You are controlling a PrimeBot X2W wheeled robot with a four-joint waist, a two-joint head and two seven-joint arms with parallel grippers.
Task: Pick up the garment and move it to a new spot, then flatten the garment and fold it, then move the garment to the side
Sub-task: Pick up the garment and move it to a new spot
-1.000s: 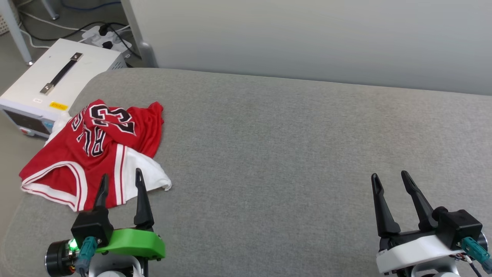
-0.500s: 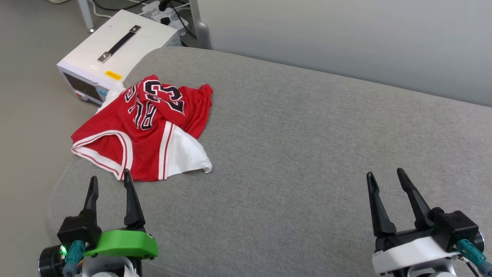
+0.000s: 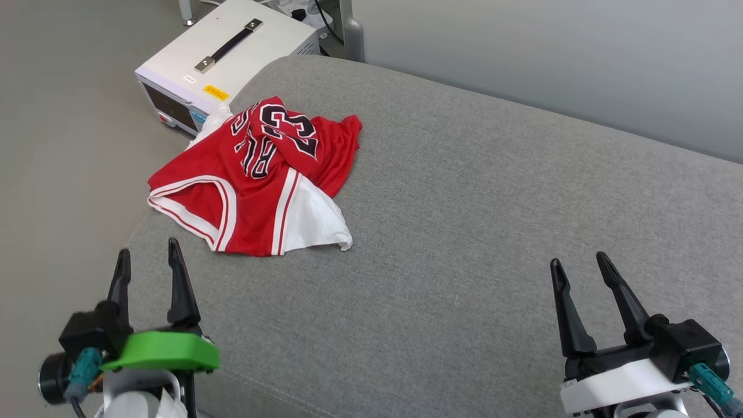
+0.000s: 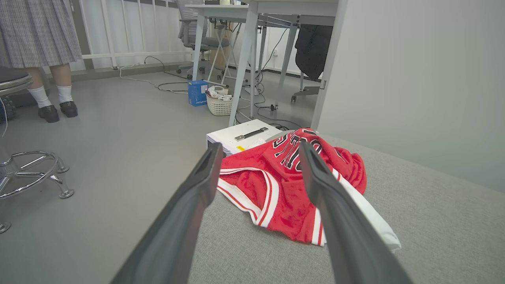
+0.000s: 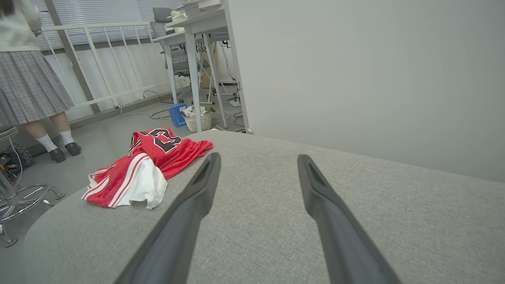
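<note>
The garment (image 3: 261, 174), a red jersey with white trim, a white sleeve and black "23" lettering, lies crumpled at the far left end of the grey cushioned surface (image 3: 464, 232). In the left wrist view the garment (image 4: 276, 185) sits just beyond the fingers. The right wrist view has the garment (image 5: 138, 169) off to its left. My left gripper (image 3: 146, 256) hovers open near the surface's left front edge, short of the jersey, holding nothing. At the lower right my right gripper (image 3: 577, 259) is open and empty, far from the jersey.
A white box with a black handle (image 3: 226, 64) stands on the floor just beyond the jersey. A person in a grey skirt (image 4: 39, 47) stands further off, near a chrome stool base (image 4: 27, 173). A grey panel (image 3: 551, 58) backs the surface.
The head camera has turned left, so the whole scene has shifted right and up. Both grippers remain open and low in the frame; the jersey lies as before.
</note>
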